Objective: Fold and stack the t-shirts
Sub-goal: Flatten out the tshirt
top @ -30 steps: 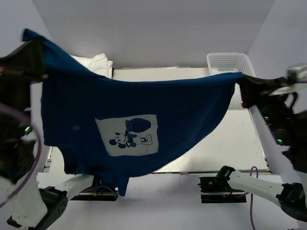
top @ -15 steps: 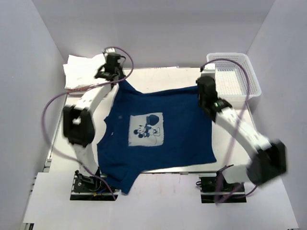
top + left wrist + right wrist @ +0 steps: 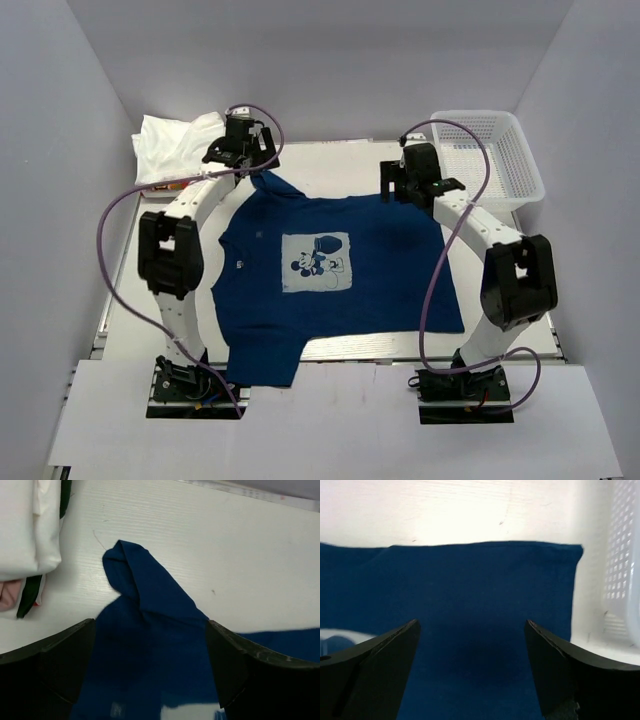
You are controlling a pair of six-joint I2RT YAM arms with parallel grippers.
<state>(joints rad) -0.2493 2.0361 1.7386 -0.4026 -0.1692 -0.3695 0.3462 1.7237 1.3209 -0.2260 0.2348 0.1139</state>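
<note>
White worktop [image 3: 330,160] carries the navy tee [image 3: 340,290] spread flat, print up, at centre, apparently laid out for folding; white tees [image 3: 175,140] wait at 10 o'clock. Wide open and empty, the left hand [image 3: 248,160] and right hand [image 3: 402,180] hover over its far corners at 11 and 1 o'clock.

White table [image 3: 340,158] — navy tee [image 3: 390,290] spread flat, white tees [image 3: 175,145] far-left, mesh basket [image 3: 490,150] far-right.

White plastic mesh basket [image 3: 478,116] at the far right corner of the white table [image 3: 335,165]
</note>
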